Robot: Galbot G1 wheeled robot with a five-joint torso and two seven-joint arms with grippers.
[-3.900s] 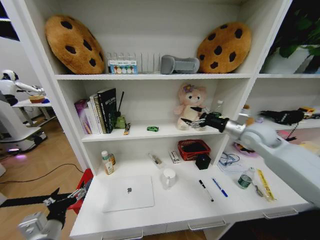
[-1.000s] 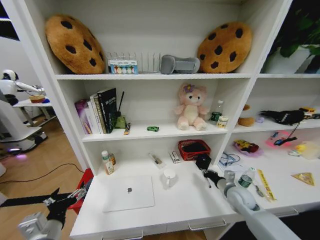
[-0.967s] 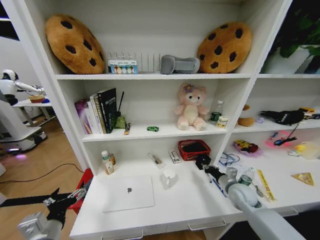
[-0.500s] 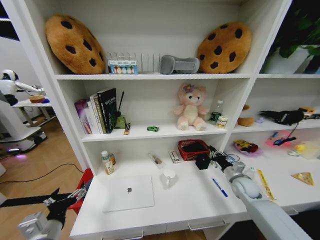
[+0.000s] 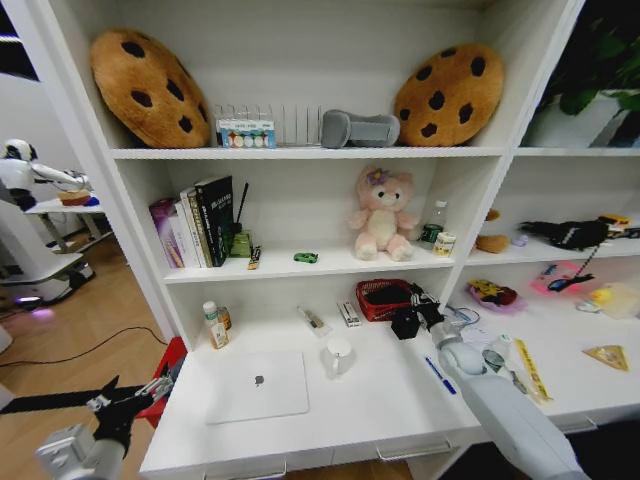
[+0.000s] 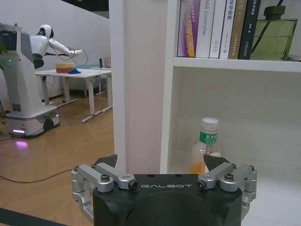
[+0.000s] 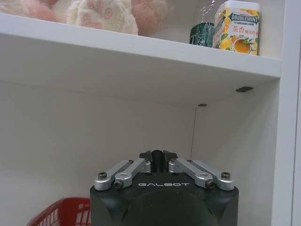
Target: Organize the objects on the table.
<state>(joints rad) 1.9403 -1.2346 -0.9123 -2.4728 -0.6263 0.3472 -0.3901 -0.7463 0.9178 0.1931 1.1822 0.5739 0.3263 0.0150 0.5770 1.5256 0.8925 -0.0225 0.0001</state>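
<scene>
Now: right gripper (image 5: 422, 306), fingers pressed together, raised beside the black box (image 5: 405, 323); black pen gone from table (image 5: 370, 400), presumably held; blue pen (image 5: 439, 375) remaining; left gripper (image 5: 128, 398) parked low, fingers spread.

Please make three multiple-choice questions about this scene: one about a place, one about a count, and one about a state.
1. Where is the green toy car?
A. on the floor
B. on the middle shelf, between the books and the pink bear
C. in a drawer

2. How many cookie cushions are on the top shelf?
A. one
B. two
C. three

3. How are the fingers of the left gripper?
A. shut on a book
B. shut, empty
C. open, holding nothing

Answers: 1 B, the car stands on that shelf board. 2 B, one cushion leans at each end. 3 C, the left wrist view shows the fingers spread apart.
</scene>
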